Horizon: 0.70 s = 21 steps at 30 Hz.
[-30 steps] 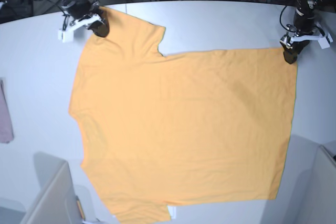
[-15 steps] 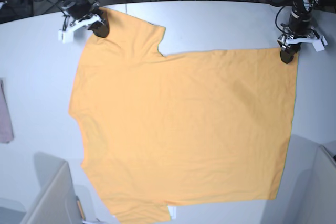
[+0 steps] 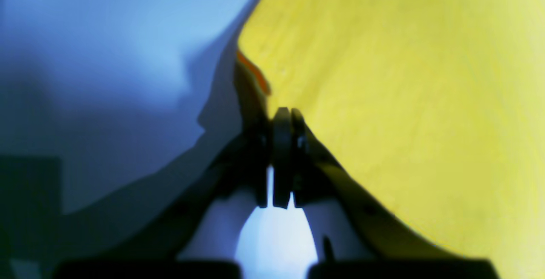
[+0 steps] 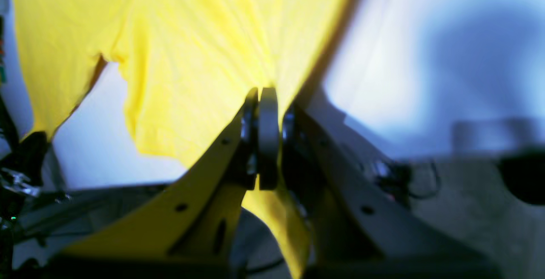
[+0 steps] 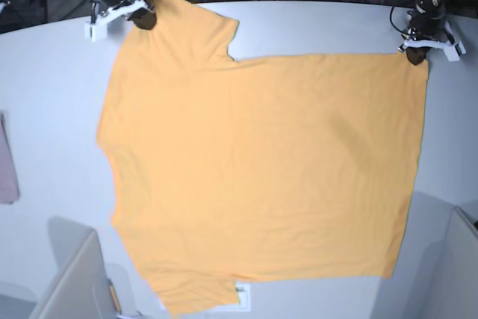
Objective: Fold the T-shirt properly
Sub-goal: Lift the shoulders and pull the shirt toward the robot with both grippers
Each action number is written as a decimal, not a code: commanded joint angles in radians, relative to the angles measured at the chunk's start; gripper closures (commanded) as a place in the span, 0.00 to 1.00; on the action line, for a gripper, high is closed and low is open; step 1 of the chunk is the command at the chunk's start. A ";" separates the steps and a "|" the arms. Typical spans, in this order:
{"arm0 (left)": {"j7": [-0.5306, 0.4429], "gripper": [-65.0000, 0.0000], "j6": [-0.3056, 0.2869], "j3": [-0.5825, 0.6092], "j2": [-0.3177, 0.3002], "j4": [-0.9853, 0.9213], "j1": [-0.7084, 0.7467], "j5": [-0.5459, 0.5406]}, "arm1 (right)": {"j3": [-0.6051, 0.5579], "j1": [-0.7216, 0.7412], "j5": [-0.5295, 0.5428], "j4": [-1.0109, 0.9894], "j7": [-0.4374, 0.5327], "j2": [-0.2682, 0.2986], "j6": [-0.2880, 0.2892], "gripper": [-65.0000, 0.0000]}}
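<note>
At the far left edge of the white table (image 5: 52,110) lies a small pinkish cloth (image 5: 7,162). The right gripper (image 5: 143,20) pinches the shoulder edge of the orange-yellow T-shirt (image 5: 261,177), which is spread flat over the table middle. At the far right, the left gripper (image 5: 415,54) is pressed together on the shirt's hem corner.

White counter (image 5: 314,28), rounded far edge. Orange-yellow T-shirt (image 5: 261,177) spread flat across most of it. Small pinkish cloth (image 5: 7,162) at left edge, well apart from shirt.
</note>
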 commanded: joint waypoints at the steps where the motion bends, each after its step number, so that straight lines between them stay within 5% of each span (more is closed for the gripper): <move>1: -0.016 1.00 -0.007 -0.019 -0.013 0.036 0.011 -0.003 | 0.027 -0.018 0.011 0.035 0.021 0.008 0.011 1.00; 18: -0.018 1.00 -0.007 -0.031 0.008 0.237 0.278 -0.002 | 0.065 -0.220 0.011 0.184 0.019 0.008 0.014 1.00; 21: -0.018 1.00 -0.007 -0.031 0.008 0.265 0.320 -0.002 | 0.068 -0.246 0.011 0.184 0.018 0.009 0.078 1.00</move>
